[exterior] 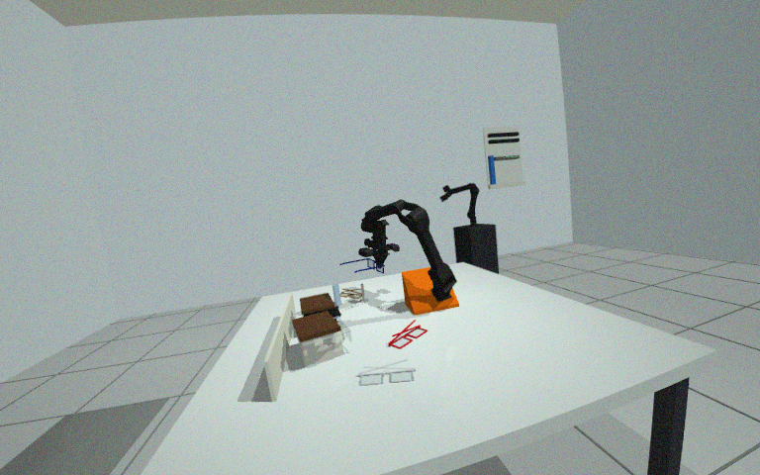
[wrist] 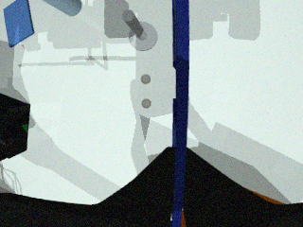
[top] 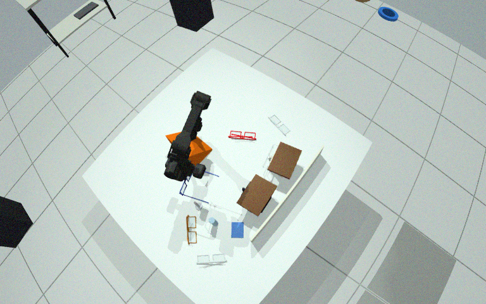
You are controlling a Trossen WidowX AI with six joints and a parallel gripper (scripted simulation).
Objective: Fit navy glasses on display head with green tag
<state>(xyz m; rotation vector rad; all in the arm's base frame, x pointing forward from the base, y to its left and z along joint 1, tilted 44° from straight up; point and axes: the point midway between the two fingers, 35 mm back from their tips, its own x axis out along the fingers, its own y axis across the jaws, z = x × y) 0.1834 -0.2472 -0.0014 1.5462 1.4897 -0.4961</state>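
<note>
The navy glasses (top: pixel 195 198) (exterior: pixel 353 261) (wrist: pixel 181 38) hang in the air above the table, temples open and pointing toward the heads' side. My gripper (exterior: pixel 380 264) (wrist: pixel 176 154) is shut on their front frame near the bridge; its body hides part of the frame in the top view. The dark head (top: pixel 257 195) (exterior: pixel 317 303) (wrist: pixel 11 132) has a brown top and stands apart from the glasses. A small green tag (wrist: pixel 25 128) shows on its side in the wrist view. The other head (top: pixel 285 160) (exterior: pixel 319 348), pale and see-through with a brown top, stands beside it.
A cream panel (top: pixel 286 195) (exterior: pixel 276 358) stands behind the heads. An orange block (top: pixel 203 152) (exterior: pixel 417 291) is by the arm base. Red glasses (top: pixel 242 137), brown glasses (top: pixel 187 229), a light blue cylinder (top: pixel 212 220) (exterior: pixel 335 295) and a blue square (top: pixel 236 230) (wrist: pixel 19 24) are on the table.
</note>
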